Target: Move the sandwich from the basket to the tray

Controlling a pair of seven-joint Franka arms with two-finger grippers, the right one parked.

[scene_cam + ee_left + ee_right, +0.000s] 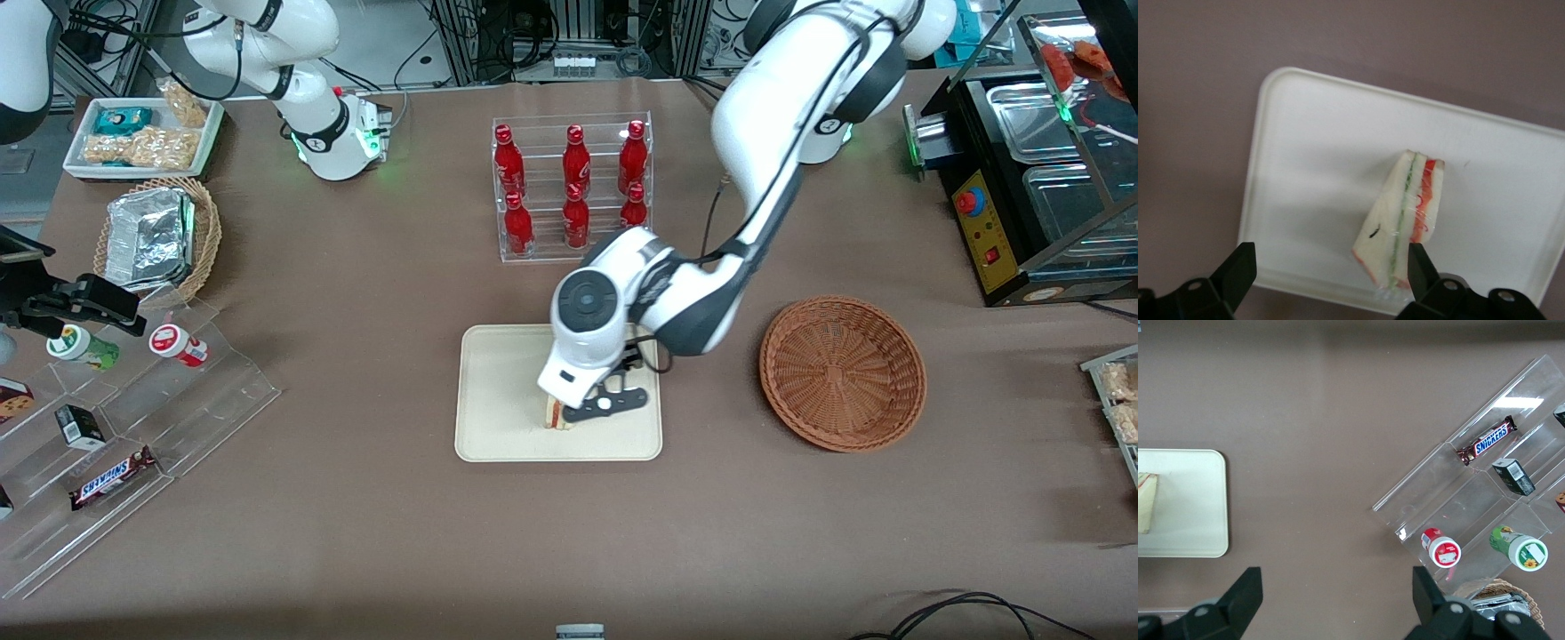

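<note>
The sandwich (1405, 213), a white bread wedge with green and red layers in clear wrap, lies on the cream tray (1311, 147). My left gripper (1329, 273) is open just above the tray. The sandwich lies between its fingers, close against one finger (1421, 267), with the other finger well apart from it. In the front view the gripper (569, 411) is low over the tray (498, 391), near the middle of the tray, and hides most of the sandwich (557, 416). The reddish-brown basket (842, 373) stands empty beside the tray, toward the working arm's end.
A clear rack of red bottles (573, 187) stands farther from the camera than the tray. Clear stepped shelves with snacks (116, 427), a tan basket with a foil container (160, 236) and a white snack tray (142, 133) lie toward the parked arm's end. A black appliance (1022, 196) stands at the working arm's end.
</note>
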